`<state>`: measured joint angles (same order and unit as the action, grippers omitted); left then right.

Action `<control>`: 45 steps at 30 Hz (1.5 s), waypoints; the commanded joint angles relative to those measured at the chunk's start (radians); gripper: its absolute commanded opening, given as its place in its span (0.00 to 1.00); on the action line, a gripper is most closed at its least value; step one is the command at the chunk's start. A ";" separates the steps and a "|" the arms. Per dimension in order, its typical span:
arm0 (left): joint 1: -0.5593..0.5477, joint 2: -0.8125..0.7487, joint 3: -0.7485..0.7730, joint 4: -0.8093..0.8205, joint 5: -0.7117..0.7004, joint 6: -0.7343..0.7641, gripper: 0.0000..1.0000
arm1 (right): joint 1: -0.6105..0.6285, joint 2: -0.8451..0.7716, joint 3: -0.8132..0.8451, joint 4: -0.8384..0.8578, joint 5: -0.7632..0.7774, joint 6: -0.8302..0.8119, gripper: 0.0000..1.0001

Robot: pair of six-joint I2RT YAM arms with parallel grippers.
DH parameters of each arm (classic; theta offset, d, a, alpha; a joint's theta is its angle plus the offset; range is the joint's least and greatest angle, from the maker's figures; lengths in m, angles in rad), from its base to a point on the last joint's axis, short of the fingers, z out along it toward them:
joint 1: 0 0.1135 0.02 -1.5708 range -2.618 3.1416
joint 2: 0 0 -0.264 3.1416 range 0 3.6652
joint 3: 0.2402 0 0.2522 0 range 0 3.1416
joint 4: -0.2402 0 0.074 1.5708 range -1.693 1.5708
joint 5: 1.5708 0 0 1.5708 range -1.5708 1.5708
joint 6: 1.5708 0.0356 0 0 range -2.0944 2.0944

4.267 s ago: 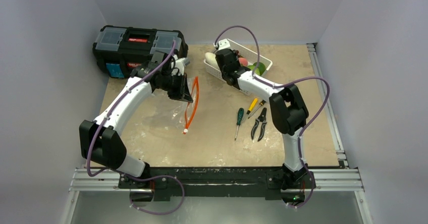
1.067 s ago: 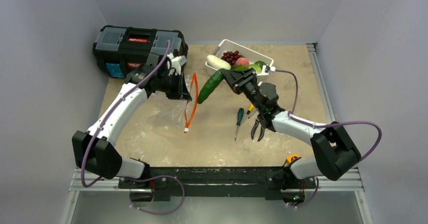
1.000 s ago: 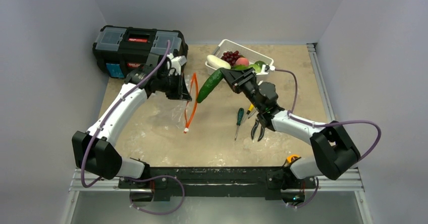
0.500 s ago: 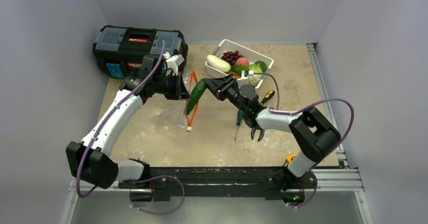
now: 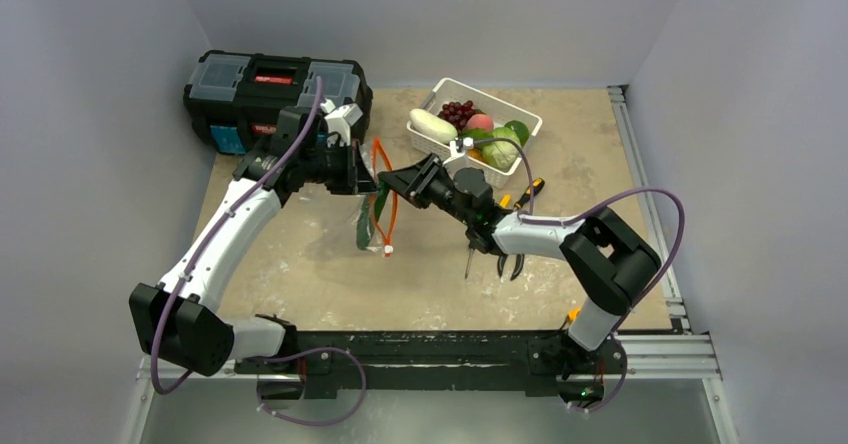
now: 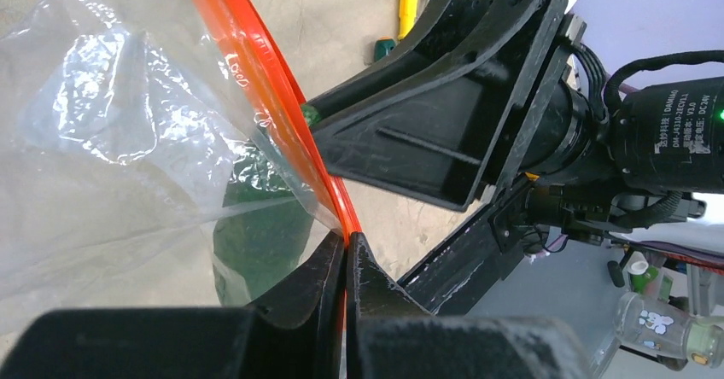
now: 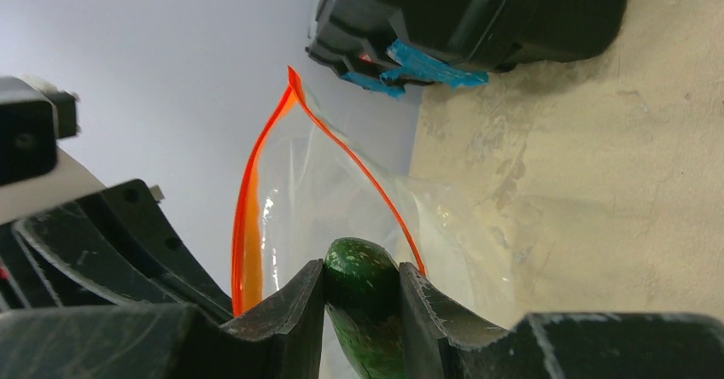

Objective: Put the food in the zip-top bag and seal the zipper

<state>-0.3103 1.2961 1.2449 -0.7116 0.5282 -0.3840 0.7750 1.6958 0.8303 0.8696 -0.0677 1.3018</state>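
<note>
My left gripper [image 5: 364, 178] [image 6: 346, 241] is shut on the orange-red zipper [image 5: 377, 162] [image 6: 256, 80], holding the clear zip-top bag [image 5: 367, 226] [image 6: 102, 140] up with its mouth open. My right gripper [image 5: 393, 187] [image 7: 363, 270] is shut on a dark green cucumber [image 5: 381, 205] [image 7: 363, 283]. The cucumber's tip pokes through the mouth into the bag [image 7: 316, 191] and shows through the plastic as a green shape [image 6: 260, 242]. The white slider [image 5: 388, 251] hangs at the strip's low end. More food lies in the basket: a white oblong vegetable [image 5: 432, 124], a peach [image 5: 480, 121] and a cabbage [image 5: 503, 149].
The white slotted basket [image 5: 441, 90] stands at the back, right of centre. A black toolbox [image 5: 275, 89] [image 7: 461, 12] sits at the back left, just behind the bag. A green screwdriver [image 5: 470, 254], pliers [image 5: 515, 262] and a yellow screwdriver [image 5: 526, 193] lie under my right forearm.
My right arm has swung left from the basket with the cucumber and pushed its tip into the bag's mouth. The left gripper has raised the bag a little.
</note>
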 commanded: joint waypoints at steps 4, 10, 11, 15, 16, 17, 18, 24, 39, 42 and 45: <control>0.008 -0.007 -0.010 0.044 0.033 -0.012 0.00 | 0.016 -0.033 0.134 -0.200 -0.031 -0.208 0.07; 0.008 -0.007 -0.011 0.052 0.045 -0.012 0.00 | 0.018 0.002 0.264 -0.414 -0.062 -0.307 0.19; 0.008 -0.006 -0.012 0.054 0.051 -0.012 0.00 | 0.017 0.007 0.278 -0.430 -0.064 -0.318 0.21; 0.007 -0.006 -0.015 0.060 0.058 -0.012 0.00 | 0.016 0.022 0.319 -0.475 -0.081 -0.339 0.37; 0.008 -0.007 -0.015 0.059 0.058 -0.012 0.00 | 0.016 0.024 0.326 -0.482 -0.081 -0.345 0.41; 0.008 -0.007 -0.015 0.059 0.059 -0.012 0.00 | 0.014 0.023 0.330 -0.485 -0.081 -0.350 0.45; 0.008 -0.007 -0.015 0.059 0.059 -0.012 0.00 | 0.014 0.023 0.334 -0.491 -0.081 -0.357 0.48; 0.008 -0.015 -0.017 0.058 0.055 -0.006 0.00 | 0.007 0.004 0.346 -0.529 -0.078 -0.398 0.68; 0.028 0.012 -0.019 0.046 0.065 0.011 0.00 | -0.025 -0.130 0.365 -0.736 -0.064 -0.663 0.74; 0.037 0.023 -0.020 0.050 0.087 0.007 0.00 | -0.025 -0.144 0.369 -0.806 -0.044 -0.726 0.74; 0.043 0.016 -0.022 0.051 0.083 0.010 0.00 | -0.025 -0.154 0.337 -0.819 -0.046 -0.746 0.74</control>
<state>-0.2798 1.3167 1.2282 -0.6968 0.5777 -0.3828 0.7517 1.5703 1.1572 0.1131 -0.1375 0.6506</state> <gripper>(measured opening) 0.008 0.741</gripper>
